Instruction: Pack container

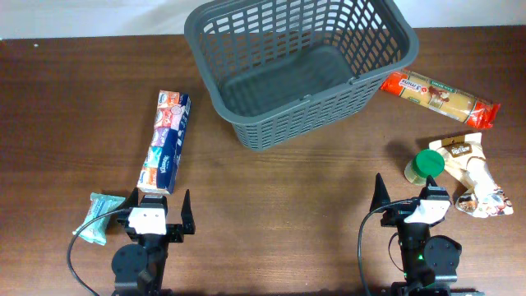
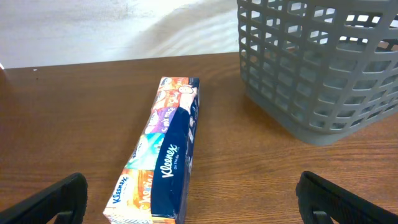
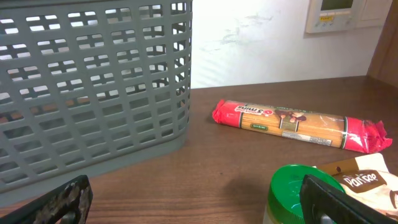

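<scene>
A dark brown wooden table (image 1: 279, 205) runs up to a white wall (image 3: 261, 43), which carries a pale control panel (image 3: 339, 12) at the upper right of the right wrist view. The container (image 1: 279, 122) sits upright at the far middle of the table. It is at about 1 o'clock from the left gripper (image 1: 161, 197) and 11 o'clock from the right gripper (image 1: 405, 187), well apart from both.

Each gripper sits at the near edge with its fingers spread wide and nothing between them (the dark fingers show only at the lower corners of each wrist view). A long Kleenex pack (image 1: 164, 141) lies flat at 12 o'clock from the left gripper, its near end just ahead of the fingers. A teal packet (image 1: 97, 215) lies at 9 o'clock of that gripper.

At 1 o'clock of the right gripper stands a green-lidded jar (image 1: 427, 164), near the right finger. A brown-and-white bag (image 1: 475, 173) lies just beside the jar at its 3 o'clock. A red-ended pasta packet (image 1: 440, 99) lies farther back, at 3 o'clock of the container.
</scene>
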You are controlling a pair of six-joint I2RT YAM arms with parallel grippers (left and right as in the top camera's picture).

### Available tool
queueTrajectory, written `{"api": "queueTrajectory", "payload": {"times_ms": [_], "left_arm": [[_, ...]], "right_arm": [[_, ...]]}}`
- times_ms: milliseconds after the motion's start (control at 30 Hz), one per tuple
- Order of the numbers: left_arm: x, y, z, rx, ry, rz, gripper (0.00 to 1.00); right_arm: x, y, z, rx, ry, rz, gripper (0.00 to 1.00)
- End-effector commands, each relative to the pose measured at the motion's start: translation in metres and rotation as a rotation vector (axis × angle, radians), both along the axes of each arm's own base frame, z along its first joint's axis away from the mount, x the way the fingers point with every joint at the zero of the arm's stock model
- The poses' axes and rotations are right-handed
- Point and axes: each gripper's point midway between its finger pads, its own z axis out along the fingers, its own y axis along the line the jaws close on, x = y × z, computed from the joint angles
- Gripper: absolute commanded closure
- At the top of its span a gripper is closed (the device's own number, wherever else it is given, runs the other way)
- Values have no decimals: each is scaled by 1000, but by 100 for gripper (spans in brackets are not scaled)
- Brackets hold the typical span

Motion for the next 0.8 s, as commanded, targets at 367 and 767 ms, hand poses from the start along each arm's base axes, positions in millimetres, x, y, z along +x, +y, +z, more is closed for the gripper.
{"api": "queueTrajectory", "payload": {"times_ms": [367,767], "left_arm": [[0,2,-3,17,-1,9,1],[0,2,-3,17,-1,9,1]], "right_arm": [[0,5,-2,-3,-1,24,1],[0,5,-2,-3,-1,24,1]]}}
